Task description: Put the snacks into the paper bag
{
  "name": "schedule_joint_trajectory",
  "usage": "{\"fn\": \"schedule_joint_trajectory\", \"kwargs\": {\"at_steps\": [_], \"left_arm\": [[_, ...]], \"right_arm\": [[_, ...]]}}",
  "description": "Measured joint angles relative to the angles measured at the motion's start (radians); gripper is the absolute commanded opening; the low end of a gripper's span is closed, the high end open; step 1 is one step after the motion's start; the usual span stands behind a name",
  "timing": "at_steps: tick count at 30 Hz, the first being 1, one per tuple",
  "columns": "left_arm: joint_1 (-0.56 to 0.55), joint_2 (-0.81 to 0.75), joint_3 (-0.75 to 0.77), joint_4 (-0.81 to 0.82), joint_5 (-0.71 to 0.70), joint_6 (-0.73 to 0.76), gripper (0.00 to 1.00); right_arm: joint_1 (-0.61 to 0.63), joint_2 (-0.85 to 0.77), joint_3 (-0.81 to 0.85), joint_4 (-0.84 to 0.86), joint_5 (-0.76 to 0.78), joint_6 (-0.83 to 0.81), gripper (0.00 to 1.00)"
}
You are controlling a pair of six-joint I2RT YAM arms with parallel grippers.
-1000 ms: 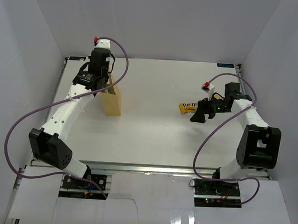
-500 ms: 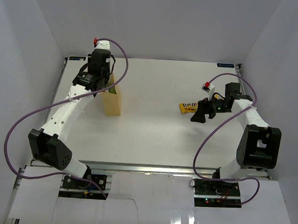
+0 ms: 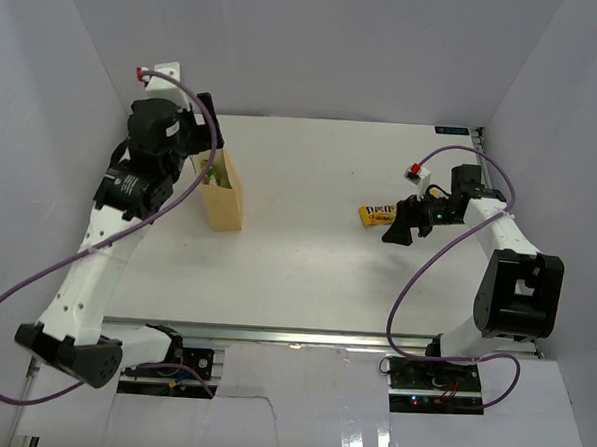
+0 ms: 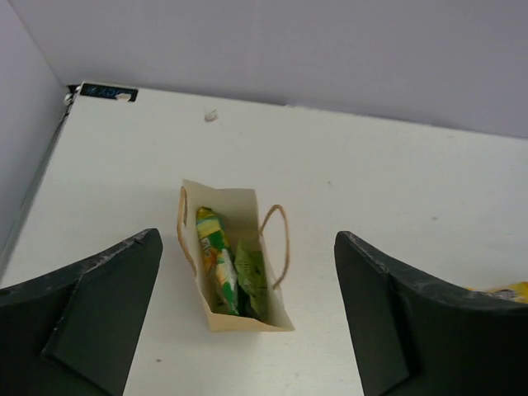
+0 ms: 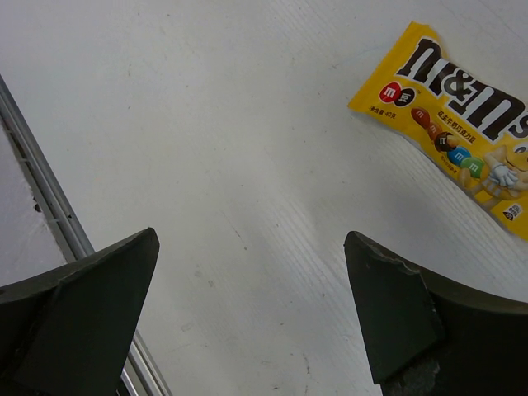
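The right gripper (image 5: 252, 238) hangs low over the table (image 3: 307, 254), its jaws apart with nothing between them. The yellow packet (image 5: 450, 136) lies flat on the table just beside it, not touched. Farther back on the left side, the bag (image 4: 247, 323) stands upright and open, and the green pouch (image 4: 216, 260) is inside it. The left gripper (image 4: 247, 235) is above the bag, jaws wide apart and empty.

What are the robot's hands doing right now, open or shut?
Left gripper: open, empty, above the bag.
Right gripper: open, empty, near the candy.
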Motion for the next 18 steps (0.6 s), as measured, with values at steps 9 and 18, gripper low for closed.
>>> {"fn": "schedule_joint_trajectory", "kwargs": {"at_steps": [9,18], "left_arm": [[0.000,-0.428,-0.285,0.061,0.193,-0.179,0.98],[0.000,-0.608,-0.477,0.061,0.281,-0.290,0.98]], "right_arm": [[-0.001,0.034,0.064,0.003,0.078,0.052,0.96],[0.000,0.061,0.087,0.034,0.243,0.143,0.95]]}}
